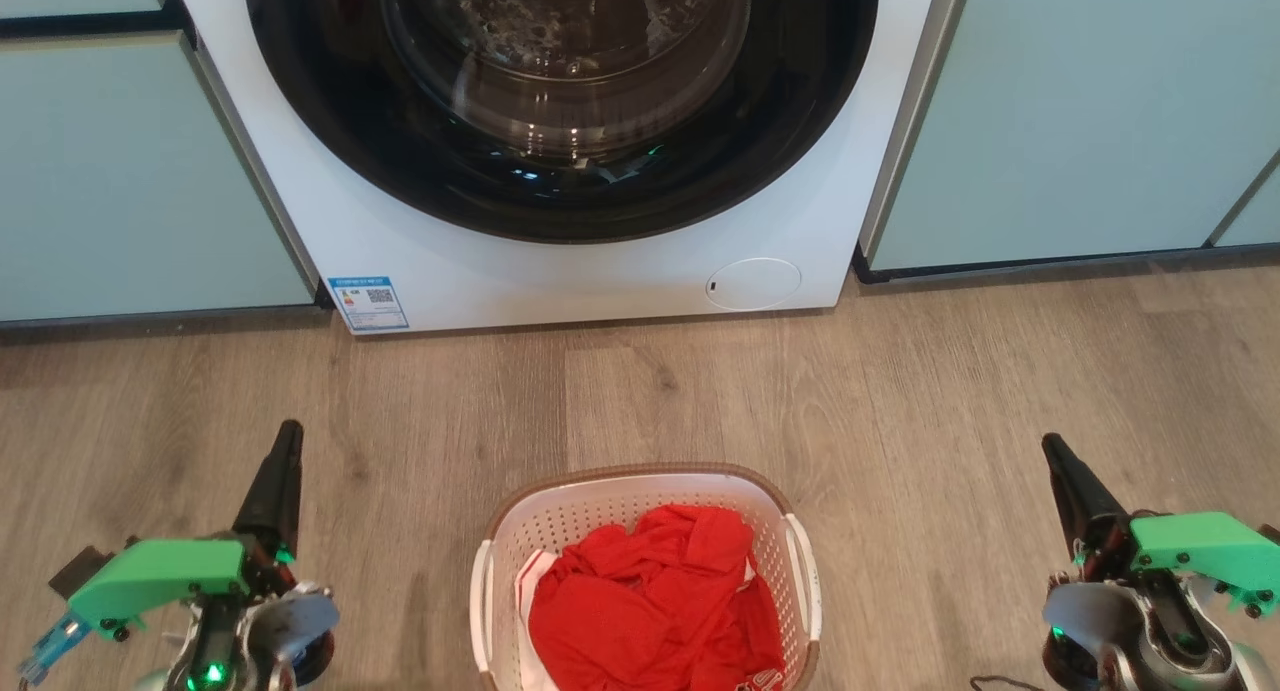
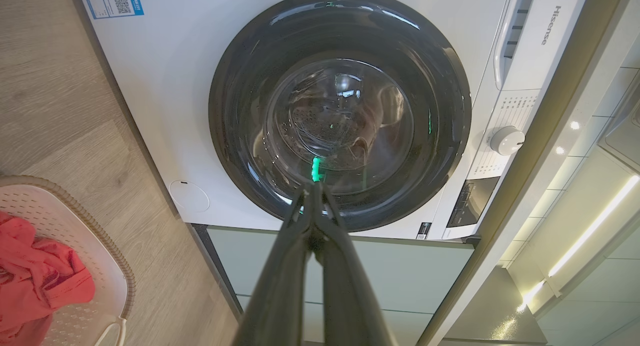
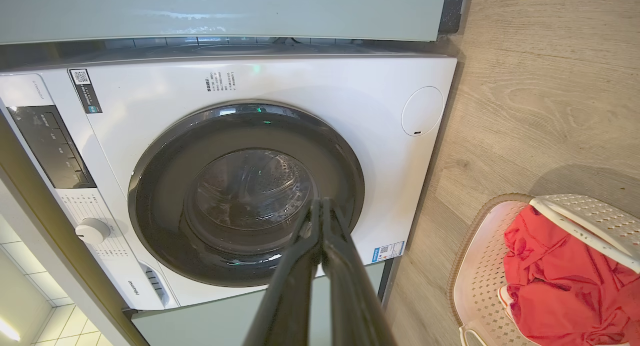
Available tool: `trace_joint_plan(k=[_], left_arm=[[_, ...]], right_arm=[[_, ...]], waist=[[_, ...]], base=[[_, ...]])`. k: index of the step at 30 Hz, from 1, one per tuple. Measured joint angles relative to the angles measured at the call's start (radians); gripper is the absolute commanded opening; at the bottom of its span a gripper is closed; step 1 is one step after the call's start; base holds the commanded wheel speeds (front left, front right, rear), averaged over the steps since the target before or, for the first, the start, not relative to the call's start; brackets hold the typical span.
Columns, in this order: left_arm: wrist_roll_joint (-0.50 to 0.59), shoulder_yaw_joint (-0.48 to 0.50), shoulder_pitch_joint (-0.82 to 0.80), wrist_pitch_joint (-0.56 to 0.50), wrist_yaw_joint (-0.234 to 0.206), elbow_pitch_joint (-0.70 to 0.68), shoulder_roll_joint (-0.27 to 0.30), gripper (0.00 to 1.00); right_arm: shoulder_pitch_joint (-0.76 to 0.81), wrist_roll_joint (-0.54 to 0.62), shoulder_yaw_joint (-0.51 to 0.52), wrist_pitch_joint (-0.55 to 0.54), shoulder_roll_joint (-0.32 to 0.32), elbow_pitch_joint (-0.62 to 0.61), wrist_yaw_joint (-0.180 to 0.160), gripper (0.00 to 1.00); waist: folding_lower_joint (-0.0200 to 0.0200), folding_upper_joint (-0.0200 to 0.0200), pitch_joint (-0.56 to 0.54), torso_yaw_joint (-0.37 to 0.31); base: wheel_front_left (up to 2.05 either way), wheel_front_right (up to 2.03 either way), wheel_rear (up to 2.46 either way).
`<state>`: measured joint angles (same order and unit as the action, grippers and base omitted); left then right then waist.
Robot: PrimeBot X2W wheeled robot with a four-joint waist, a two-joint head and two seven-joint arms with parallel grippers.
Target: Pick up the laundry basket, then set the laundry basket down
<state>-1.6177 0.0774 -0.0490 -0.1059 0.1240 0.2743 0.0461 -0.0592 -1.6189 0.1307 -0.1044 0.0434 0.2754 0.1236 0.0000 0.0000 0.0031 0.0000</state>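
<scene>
L gripper [image 1: 287, 439]: near left over the floor [image 1: 900, 391], fingers closed tip to tip, holding nothing, aimed far toward the washing machine [image 1: 600, 271]

Laundry basket [image 1: 640, 471]: on the floor, near centre, between both grippers and well apart from each; apart from the machine front. Upright, mouth up, red garment [image 1: 650, 601] heaped inside.

Handling (est.): thin perforated plastic w/ one garment, so prob. light; walls likely flex if squeezed, smooth plastic may slip. Best hold = white side handles, L handle [image 1: 483, 596] and R handle [image 1: 806, 571], one per gripper, lifted level.

Axis: long axis looks L–R, handles on the L/R sides; near end cut off by the head view edge, so not certain.

R gripper [image 1: 1050, 449]: near right, fingers shut together, empty, also aimed far
</scene>
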Motion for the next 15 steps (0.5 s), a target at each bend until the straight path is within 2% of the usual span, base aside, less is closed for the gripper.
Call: trace_joint_plan(k=[15], left_arm=[[0.000,0.000,0.000,-0.003,0.000,0.000,0.000,0.00]], right_arm=[[0.000,0.000,0.000,0.000,0.000,0.000,0.000,0.00]], waist=[[0.0000,0.0000,0.000,0.000]], base=[[0.00,0.00,0.00]])
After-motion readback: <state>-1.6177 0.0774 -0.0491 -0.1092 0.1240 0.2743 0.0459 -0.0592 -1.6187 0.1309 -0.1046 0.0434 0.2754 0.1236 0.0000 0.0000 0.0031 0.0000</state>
